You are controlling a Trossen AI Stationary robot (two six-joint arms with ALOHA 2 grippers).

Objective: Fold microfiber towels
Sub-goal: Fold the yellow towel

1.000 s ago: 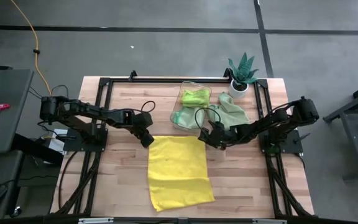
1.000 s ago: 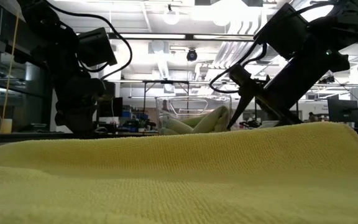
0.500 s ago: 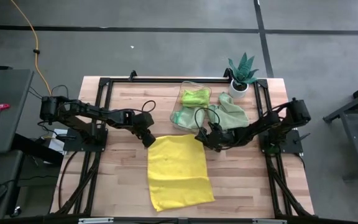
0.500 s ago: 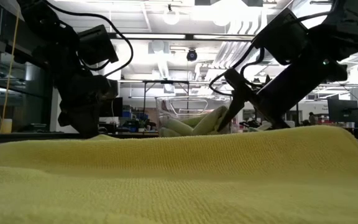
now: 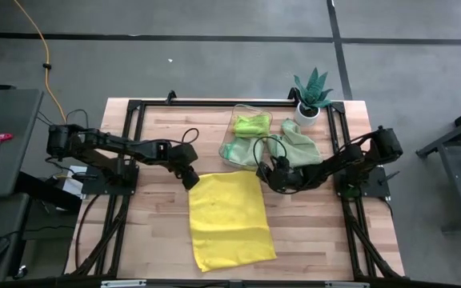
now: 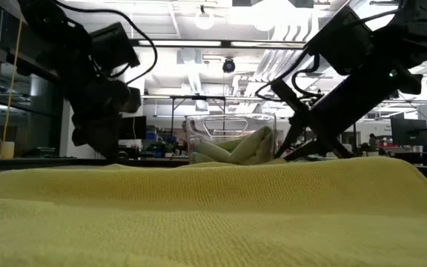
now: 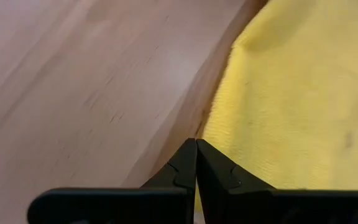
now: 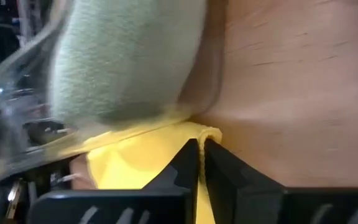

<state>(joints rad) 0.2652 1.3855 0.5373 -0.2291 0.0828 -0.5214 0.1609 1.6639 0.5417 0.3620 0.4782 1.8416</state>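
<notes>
Wooden table: left claw and right claw each pinched closed on yellow towel far corners.

Yellow towel across foreground, clear bin behind, between both arms.

A bright yellow square microfiber towel lies flat on the near middle of the light wooden table. Behind it stands a clear plastic bin holding green cloths, a pale green cloth draped to its right; a spiky green potted plant stands at the far right corner
</notes>
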